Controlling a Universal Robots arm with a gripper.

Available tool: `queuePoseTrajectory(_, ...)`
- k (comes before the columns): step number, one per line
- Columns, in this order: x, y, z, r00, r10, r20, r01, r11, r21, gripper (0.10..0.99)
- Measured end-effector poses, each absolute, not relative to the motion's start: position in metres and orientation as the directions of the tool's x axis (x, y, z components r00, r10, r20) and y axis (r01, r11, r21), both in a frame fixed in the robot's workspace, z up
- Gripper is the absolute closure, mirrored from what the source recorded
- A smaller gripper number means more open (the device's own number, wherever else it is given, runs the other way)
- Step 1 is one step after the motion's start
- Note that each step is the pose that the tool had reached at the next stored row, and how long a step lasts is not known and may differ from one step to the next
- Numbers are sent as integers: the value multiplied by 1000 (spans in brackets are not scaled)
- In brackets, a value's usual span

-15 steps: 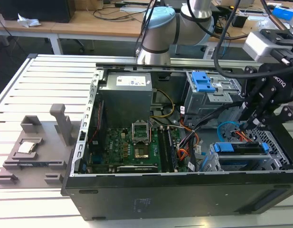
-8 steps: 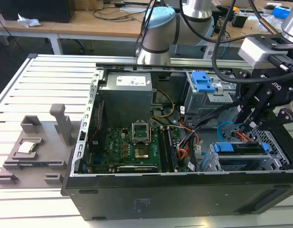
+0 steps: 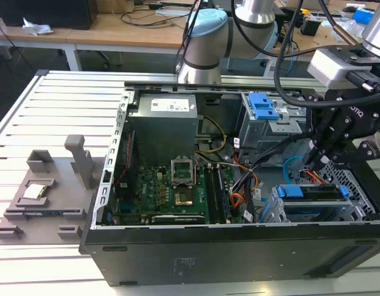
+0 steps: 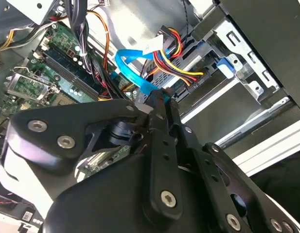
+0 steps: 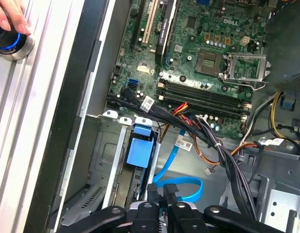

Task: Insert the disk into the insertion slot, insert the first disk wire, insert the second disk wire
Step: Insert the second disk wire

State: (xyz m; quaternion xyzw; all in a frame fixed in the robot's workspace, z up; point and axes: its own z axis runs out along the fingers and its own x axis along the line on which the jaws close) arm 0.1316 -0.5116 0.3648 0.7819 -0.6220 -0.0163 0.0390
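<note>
The disk [image 3: 313, 192], framed by its blue carrier, lies inside the insertion slot [image 3: 357, 185], a light grey perforated cage at the exterior view's right. My gripper [image 3: 314, 161] hangs just behind the disk's rear edge. Both wrist views show its fingers [image 4: 157, 104] pinched on the black end plug of a blue disk wire [image 4: 132, 73], which loops across the case floor [image 5: 186, 187]. A red, yellow and black wire bundle [image 4: 176, 68] ends in a black plug at the disk's back. I cannot tell if that plug is seated.
The motherboard [image 3: 171, 191] and power supply [image 3: 162, 120] lie to the exterior view's left. A taller cage with a blue latch [image 3: 263, 105] stands behind. Black cable bundles [image 5: 213, 141] run close by. A hand [image 5: 6, 17] rests on a round button. A grey fixture [image 3: 42, 191] lies outside the case.
</note>
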Motion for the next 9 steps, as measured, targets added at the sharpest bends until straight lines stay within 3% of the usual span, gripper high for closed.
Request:
queuePoseTrajectory(4,132,-514,365,226,-974,23,-971,-223,81,925)
queuePoseTrajectory(9,131,-539,362,226,-974,22,-971,-223,81,925)
